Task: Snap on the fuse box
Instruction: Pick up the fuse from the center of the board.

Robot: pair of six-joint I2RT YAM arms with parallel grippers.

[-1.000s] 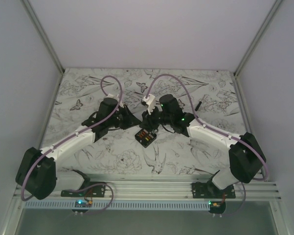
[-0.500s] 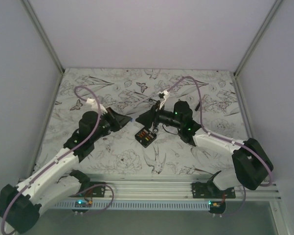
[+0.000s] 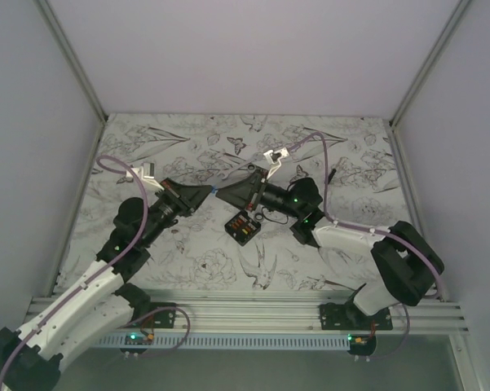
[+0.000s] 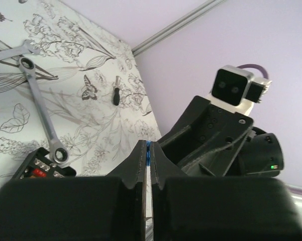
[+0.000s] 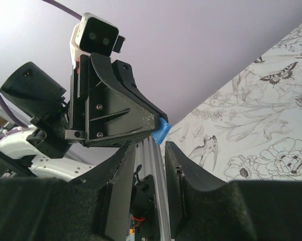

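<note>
The fuse box (image 3: 245, 226) is a small black box showing red and orange fuses. It lies on the patterned table, below and between the two grippers, and its corner shows in the left wrist view (image 4: 40, 168). My left gripper (image 3: 205, 194) (image 4: 148, 146) points right, shut on a small blue piece (image 4: 148, 149) (image 5: 161, 131) (image 3: 216, 192). My right gripper (image 3: 225, 194) (image 5: 148, 146) faces it tip to tip with its jaws open. The blue piece sits just beyond the right fingertips, not between them.
A silver wrench (image 4: 40, 108) lies on the floral mat beyond the fuse box, and a thin black stick (image 4: 116, 95) (image 3: 330, 173) lies farther right. Lilac walls close in the table on three sides. An aluminium rail (image 3: 253, 308) runs along the near edge.
The left arm has folded back to the left, and its gripper now points right with the blue piece. The right gripper has lifted from over the fuse box and turned to face the left gripper's tip.
</note>
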